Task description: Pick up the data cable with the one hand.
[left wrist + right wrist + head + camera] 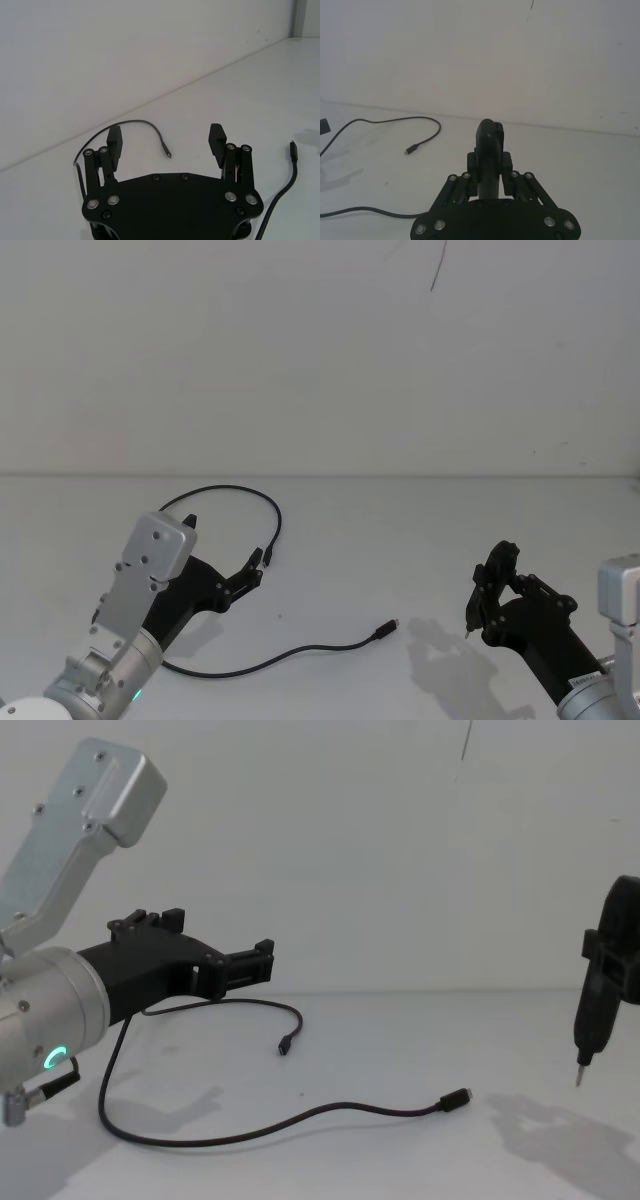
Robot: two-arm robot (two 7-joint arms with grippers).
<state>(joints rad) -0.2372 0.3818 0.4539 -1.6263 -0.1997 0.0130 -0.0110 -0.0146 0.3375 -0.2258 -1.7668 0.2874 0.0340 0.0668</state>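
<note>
The data cable [320, 646] lies loose on the white table, a thin black line curving from one plug [388, 627] back under my left arm and round in a loop to the other plug [267, 558]. My left gripper [222, 545] hovers open above that loop, nothing between its fingers. In the left wrist view the loop's plug [167, 152] lies on the table beyond the open left gripper [166, 134], apart from both pads. From the chest, the left gripper [225, 935] hangs well above the cable [300, 1115]. My right gripper [490, 595] stays at the right, shut on a dark pen-like tool [490, 140].
The white table [400, 540] meets a plain white wall along its back edge. A thin dark mark [437, 270] shows high on the wall. The tool's tip [578, 1075] points down above the table at the right, away from the cable.
</note>
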